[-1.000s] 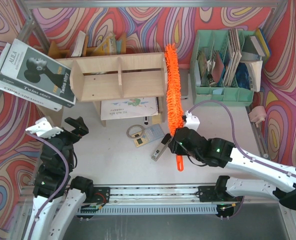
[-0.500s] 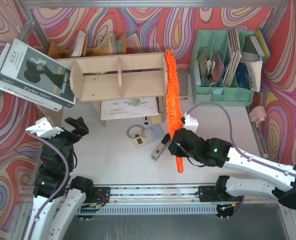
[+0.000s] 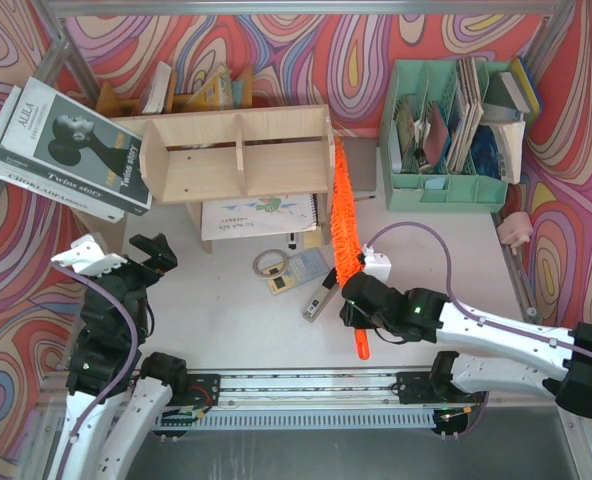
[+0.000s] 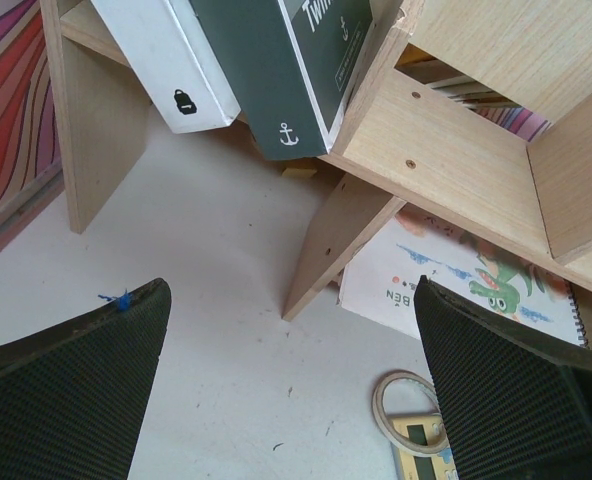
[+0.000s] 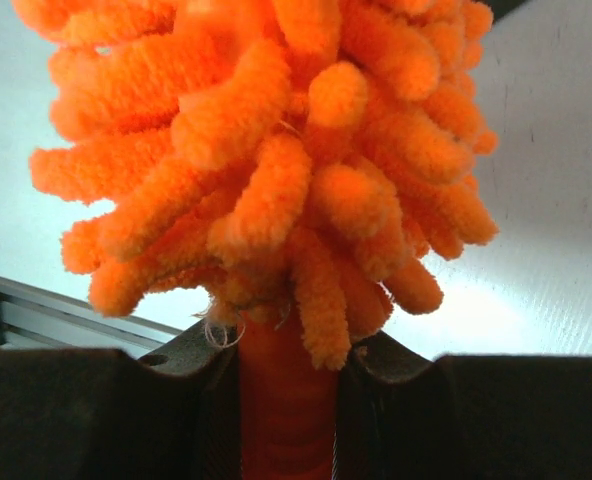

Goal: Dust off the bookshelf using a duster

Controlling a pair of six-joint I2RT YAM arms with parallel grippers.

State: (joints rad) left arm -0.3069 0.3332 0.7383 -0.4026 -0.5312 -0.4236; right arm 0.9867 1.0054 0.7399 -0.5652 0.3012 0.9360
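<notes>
While the right gripper (image 3: 356, 300) clamps its thin orange handle (image 3: 362, 345), the fluffy orange chenille duster (image 3: 345, 210) looks light, soft

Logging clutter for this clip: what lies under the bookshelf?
A spiral-bound picture book lies flat beneath the bookshelf. Its far part is covered by the shelf board, as is anything behind it.

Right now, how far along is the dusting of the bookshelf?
Done: the right gripper is shut on the duster, at its handle. In hand: its fluffy head lies beside the right end of the bookshelf. Left, I judge: the top and both compartments; the left gripper stands open.
</notes>
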